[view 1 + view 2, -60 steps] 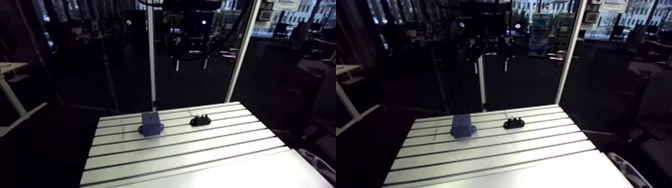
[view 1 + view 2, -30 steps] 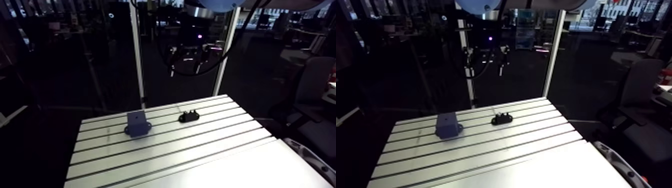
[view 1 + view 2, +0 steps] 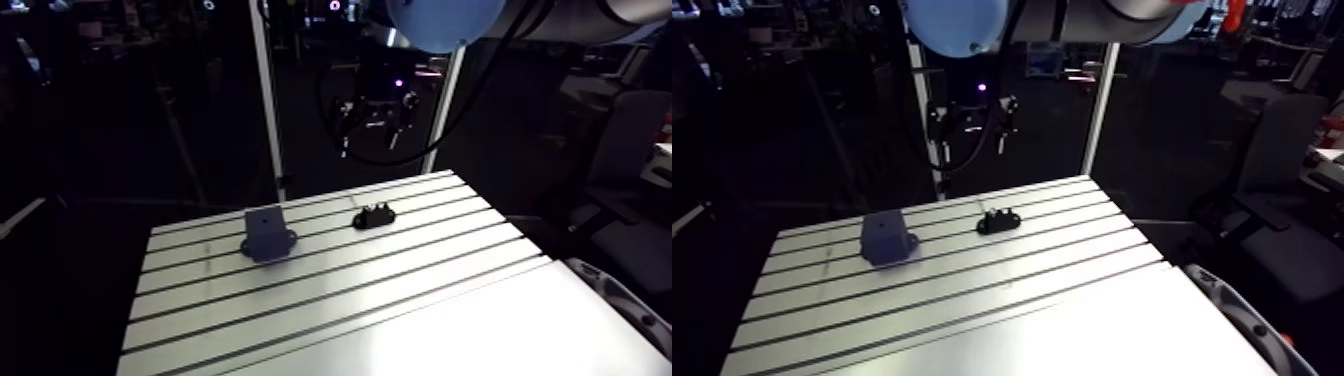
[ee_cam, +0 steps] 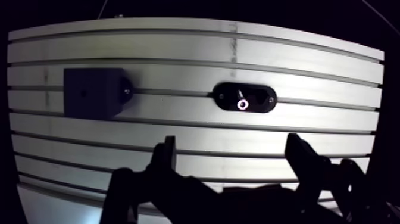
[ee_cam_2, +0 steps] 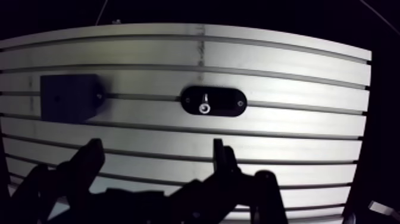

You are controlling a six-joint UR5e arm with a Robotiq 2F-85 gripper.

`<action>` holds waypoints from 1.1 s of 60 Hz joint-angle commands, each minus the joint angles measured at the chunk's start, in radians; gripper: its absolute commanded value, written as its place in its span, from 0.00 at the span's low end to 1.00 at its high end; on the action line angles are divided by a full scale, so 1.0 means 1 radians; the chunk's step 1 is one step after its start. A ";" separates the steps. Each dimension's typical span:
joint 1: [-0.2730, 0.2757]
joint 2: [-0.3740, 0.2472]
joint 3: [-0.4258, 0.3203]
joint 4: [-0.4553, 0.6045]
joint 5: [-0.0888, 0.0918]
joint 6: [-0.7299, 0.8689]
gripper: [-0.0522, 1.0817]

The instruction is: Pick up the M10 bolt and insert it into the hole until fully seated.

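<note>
Wrist view: my gripper [image 4: 232, 146] hung above the slotted table [image 4: 178, 128], jaws spread wide and empty. The M10 bolt [image 4: 243, 105] showed as a bright ring in a black oval holder [image 4: 263, 97], ahead of me at twelve o'clock. The dark block [image 4: 92, 90], with a small hole [image 4: 83, 93], sat at ten o'clock. I judged nothing done: grasping, carrying and seating all remained. No writing was readable.

Slotted tbl [image 3: 400, 300] w/ blue block [image 3: 267, 233], blk holder [image 3: 374, 216]
</note>
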 commanded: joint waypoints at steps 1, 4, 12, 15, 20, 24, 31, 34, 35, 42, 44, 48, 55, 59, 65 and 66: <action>-0.013 0.024 0.016 -0.034 -0.002 0.001 0.05; -0.013 0.028 0.018 -0.045 -0.003 0.003 0.05; -0.013 0.036 0.028 -0.060 -0.005 0.004 0.06; -0.016 0.045 0.031 -0.061 -0.005 0.009 0.06; -0.020 0.050 0.039 -0.062 -0.005 0.017 0.13; -0.022 0.055 0.044 -0.063 -0.006 0.020 0.15; -0.022 0.065 0.051 -0.096 -0.008 0.022 0.21; -0.022 0.074 0.055 -0.123 -0.011 0.021 0.26; -0.022 0.074 0.055 -0.123 -0.011 0.021 0.26; -0.024 0.088 0.058 -0.135 -0.014 0.023 0.37; -0.024 0.091 0.058 -0.137 -0.014 0.022 0.39; -0.025 0.103 0.056 -0.139 -0.014 0.023 0.44; -0.027 0.111 0.056 -0.142 -0.014 0.021 0.48; -0.028 0.116 0.056 -0.147 -0.014 0.021 0.50; -0.028 0.125 0.055 -0.153 -0.016 0.021 0.52; -0.028 0.125 0.055 -0.153 -0.016 0.021 0.52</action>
